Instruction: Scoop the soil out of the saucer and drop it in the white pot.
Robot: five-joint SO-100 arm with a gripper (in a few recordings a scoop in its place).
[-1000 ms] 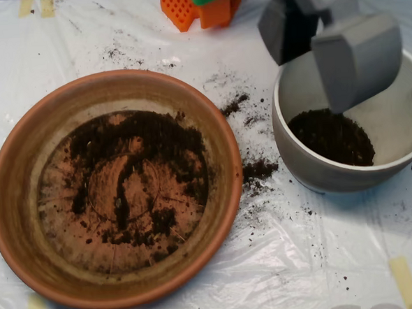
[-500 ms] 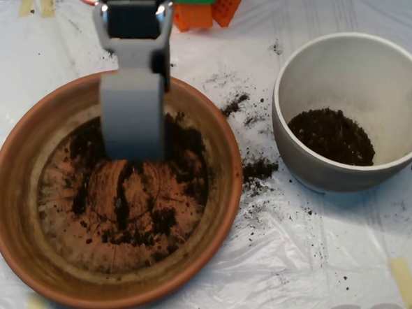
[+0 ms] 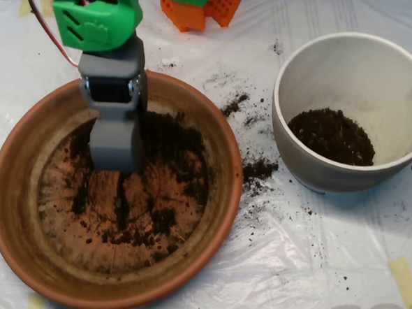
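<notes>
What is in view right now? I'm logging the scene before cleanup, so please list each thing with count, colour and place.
saucer: one, terracotta orange-brown, left of centre.
soil in the saucer: thin dark brown patches across its flat bottom.
white pot: one, off-white, at right.
soil in the pot: one dark mound at its bottom.
spilled soil: dark crumbs on the sheet between saucer and pot.
plastic sheet: one, whitish, covering the table.
tape strips: several, pale yellow, near the edges.
orange block: one, with a green top, upper centre.
gripper: one, grey, over the saucer's upper left.
arm joint: green, above the gripper.
</notes>
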